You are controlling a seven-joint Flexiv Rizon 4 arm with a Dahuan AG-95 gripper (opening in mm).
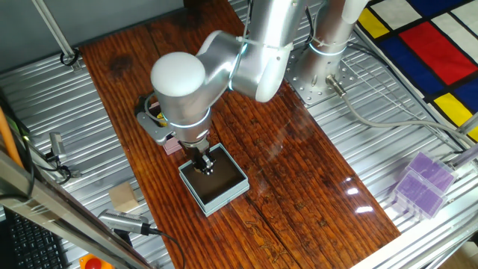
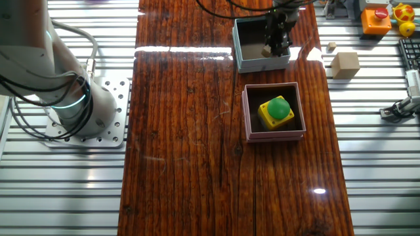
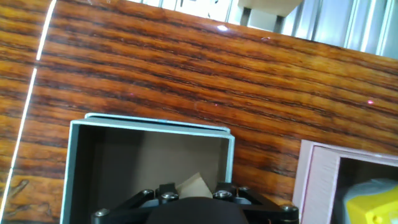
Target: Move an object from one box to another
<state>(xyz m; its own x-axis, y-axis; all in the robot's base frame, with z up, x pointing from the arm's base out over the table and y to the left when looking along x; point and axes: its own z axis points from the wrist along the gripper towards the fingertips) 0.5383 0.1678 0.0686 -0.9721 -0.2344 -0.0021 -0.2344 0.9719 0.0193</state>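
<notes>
The light blue box with dark lining stands next to the pale pink box on the wooden table. My gripper is at the blue box, up near its rim. It appears shut on a small tan block, which sits tilted between the fingers and also shows in the other fixed view. The pink box holds a yellow object with a green dome. In one fixed view my arm hides most of the pink box.
A tan wooden cube and a smaller tan piece lie on the metal slats beside the boxes. The arm's base is bolted at the table's far side. A purple box sits at one slatted edge.
</notes>
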